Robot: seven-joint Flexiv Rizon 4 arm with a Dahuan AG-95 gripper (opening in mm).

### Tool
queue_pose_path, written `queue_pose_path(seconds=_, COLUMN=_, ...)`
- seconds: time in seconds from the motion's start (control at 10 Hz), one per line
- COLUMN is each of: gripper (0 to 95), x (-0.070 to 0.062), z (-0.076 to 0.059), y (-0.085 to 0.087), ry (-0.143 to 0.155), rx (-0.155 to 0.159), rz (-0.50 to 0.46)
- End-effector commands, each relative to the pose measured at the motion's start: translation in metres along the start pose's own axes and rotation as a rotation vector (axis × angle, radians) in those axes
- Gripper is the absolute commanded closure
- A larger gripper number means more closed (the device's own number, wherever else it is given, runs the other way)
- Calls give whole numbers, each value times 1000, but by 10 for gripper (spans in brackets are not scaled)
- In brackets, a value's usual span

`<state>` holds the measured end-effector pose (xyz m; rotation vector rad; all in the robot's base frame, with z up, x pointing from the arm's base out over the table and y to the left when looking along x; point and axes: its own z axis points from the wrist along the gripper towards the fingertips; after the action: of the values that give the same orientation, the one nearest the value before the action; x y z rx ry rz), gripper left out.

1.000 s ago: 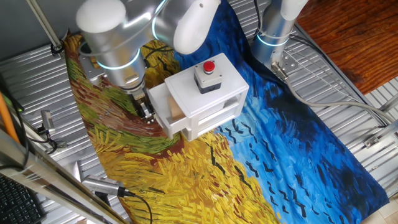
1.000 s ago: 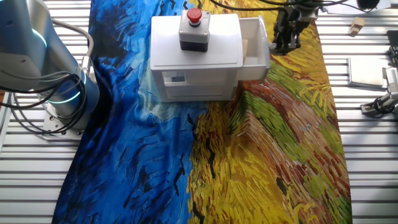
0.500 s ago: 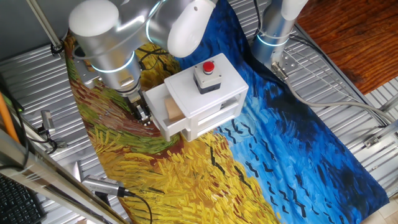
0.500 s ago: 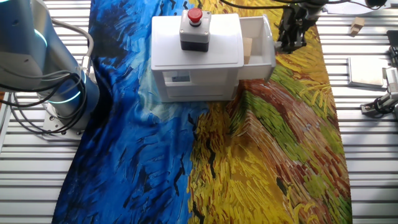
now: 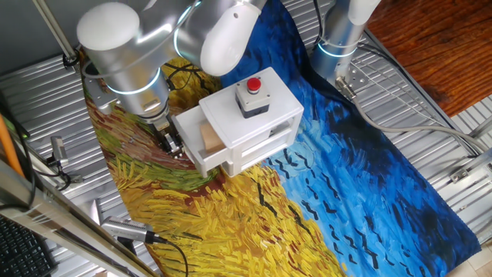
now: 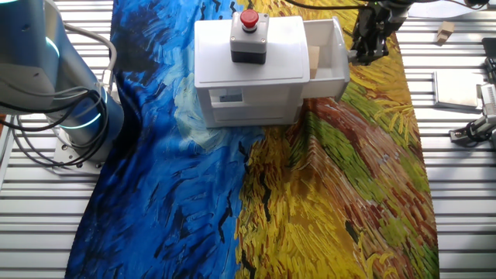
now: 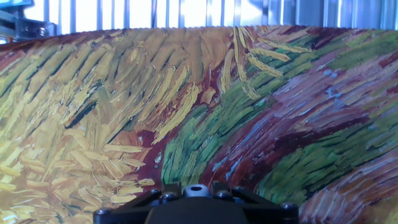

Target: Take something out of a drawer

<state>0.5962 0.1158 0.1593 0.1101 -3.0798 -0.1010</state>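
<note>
The white box (image 5: 265, 115) stands on the painted cloth, also in the other fixed view (image 6: 248, 74). Its drawer (image 5: 187, 140) is pulled partly out to the left; in the other fixed view the drawer (image 6: 339, 48) sticks out to the right. The tan wooden block (image 5: 210, 137) lies inside it, against the box (image 6: 314, 60). My gripper (image 5: 171, 144) points down at the drawer's front (image 6: 364, 50), fingers close together at the knob, which is hidden. The hand view shows cloth, the gripper's base (image 7: 196, 208) and some of the metal table beyond the cloth.
A red button on a grey base (image 5: 252, 86) sits on the box top (image 6: 249, 23). A second arm's base (image 6: 70, 101) stands at the cloth's edge. A small tan piece (image 6: 444, 31) and a white pad (image 6: 457, 87) lie on the metal table.
My gripper has moved away from the box and the drawer has slid further out with it, showing more of the tan block. The box has shifted slightly the same way.
</note>
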Motion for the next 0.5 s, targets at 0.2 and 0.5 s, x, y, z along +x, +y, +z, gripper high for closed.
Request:
queue_pose_path(seconds=0.2, gripper=950, x=-2, z=1, y=0, ry=-2, rx=-2, rz=-3)
queue_pose_path(seconds=0.5, gripper=950, x=-3, z=1, y=0, ry=-1, rx=-4, rz=-3)
